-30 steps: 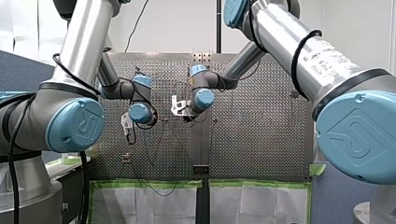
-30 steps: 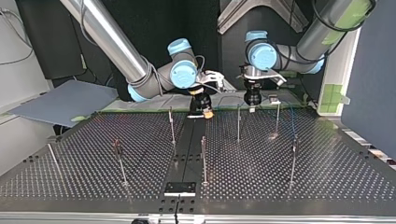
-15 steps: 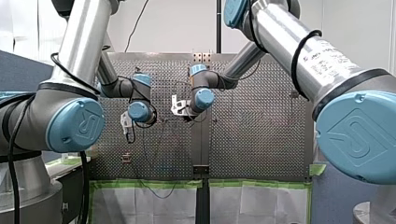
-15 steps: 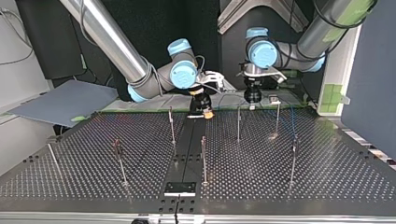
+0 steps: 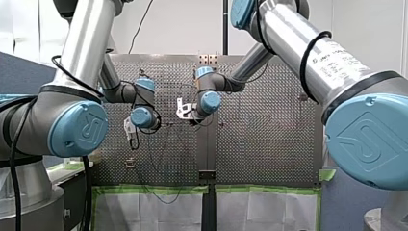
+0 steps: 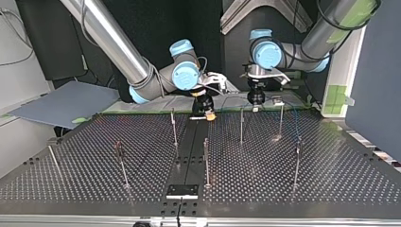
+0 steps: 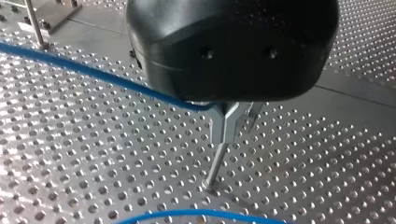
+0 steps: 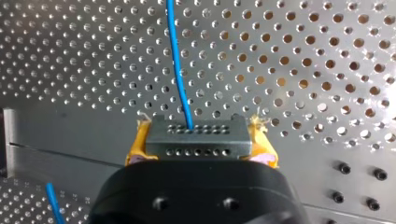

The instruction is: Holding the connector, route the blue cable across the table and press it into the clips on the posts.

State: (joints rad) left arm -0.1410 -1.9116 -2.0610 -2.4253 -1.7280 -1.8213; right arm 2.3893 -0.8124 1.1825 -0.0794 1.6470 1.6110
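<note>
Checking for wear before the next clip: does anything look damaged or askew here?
Only the yellow pads of my right gripper: their tips beside the connector look frayed, with loose threads. The connector sits square between them; the blue cable leaves it cleanly.

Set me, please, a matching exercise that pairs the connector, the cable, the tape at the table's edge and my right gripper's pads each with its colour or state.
Things
1. connector
2. cable
3. tape
4. pads of my right gripper

Colour or state
A. green
B. blue, leading out of the connector's face
C. grey, clamped between the pads
D. yellow

Pairs: 1-C, 2-B, 3-A, 4-D
</note>
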